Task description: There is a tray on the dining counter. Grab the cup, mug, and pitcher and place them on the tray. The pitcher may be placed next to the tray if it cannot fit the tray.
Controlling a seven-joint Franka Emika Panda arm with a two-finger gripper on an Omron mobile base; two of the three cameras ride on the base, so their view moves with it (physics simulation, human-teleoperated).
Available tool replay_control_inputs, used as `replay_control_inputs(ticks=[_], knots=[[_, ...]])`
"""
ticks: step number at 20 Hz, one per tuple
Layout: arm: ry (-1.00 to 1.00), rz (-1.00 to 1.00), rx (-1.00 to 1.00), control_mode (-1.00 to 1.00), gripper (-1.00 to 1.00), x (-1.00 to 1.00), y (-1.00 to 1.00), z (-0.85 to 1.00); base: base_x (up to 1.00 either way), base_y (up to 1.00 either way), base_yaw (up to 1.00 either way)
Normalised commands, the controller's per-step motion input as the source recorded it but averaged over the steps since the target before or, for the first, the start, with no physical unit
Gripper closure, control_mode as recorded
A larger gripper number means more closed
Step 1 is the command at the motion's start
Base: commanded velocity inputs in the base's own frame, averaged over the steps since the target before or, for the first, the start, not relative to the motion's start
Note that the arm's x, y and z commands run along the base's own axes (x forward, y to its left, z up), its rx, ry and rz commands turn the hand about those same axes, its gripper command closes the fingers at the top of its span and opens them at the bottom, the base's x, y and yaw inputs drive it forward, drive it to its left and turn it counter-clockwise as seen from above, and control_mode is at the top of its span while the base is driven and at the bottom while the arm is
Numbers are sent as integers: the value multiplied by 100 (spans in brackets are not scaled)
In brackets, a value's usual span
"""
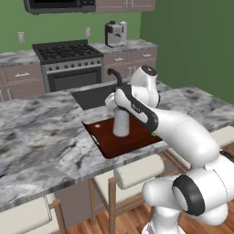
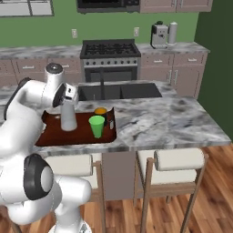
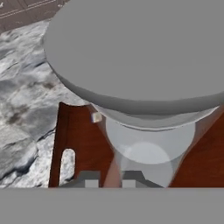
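Three task items stood together on the tray (image 2: pixel 54 136), which lay on the marbled table (image 2: pixel 173 120) just in front of the black sink (image 2: pixel 120 91). Going down in size, the tall pale pitcher (image 2: pixel 68 116) stood upright toward the tray's left part, the green cup (image 2: pixel 96 126) sat near the tray's front right, and the black mug (image 2: pixel 101 112) with its orange inside was just behind the cup.

At the pitcher's top was the claw (image 3: pixel 109 179); in the hand view its tips sat close together by the rim, but whether it gripped the pitcher or had let go could not be told.

My judgement: the task looked almost done, with only the release and retreat left. The risk was tipping the pitcher. It was tall and slim, so a sideways pull by a tip catching the rim could topple it onto the cup and mug nearby. A straight lift away would be safest.

Around the work, the black faucet (image 1: pixel 115 75) rose just behind the tray and close to the arm's wrist, so it could catch a backward swing. Pale stools (image 2: pixel 175 161) stood under the table edge, and a stove (image 2: pixel 109 57) and coffee machine (image 2: pixel 159 35) sat well apart along the far wall.
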Motion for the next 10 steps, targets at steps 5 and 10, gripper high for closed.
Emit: replay_control_inputs(ticks=[5,10], knots=[[4,4,0,-100,100,10,2,-17,0,0,0],[0,0,0,-100,100,0,0,0,0,0,0]])
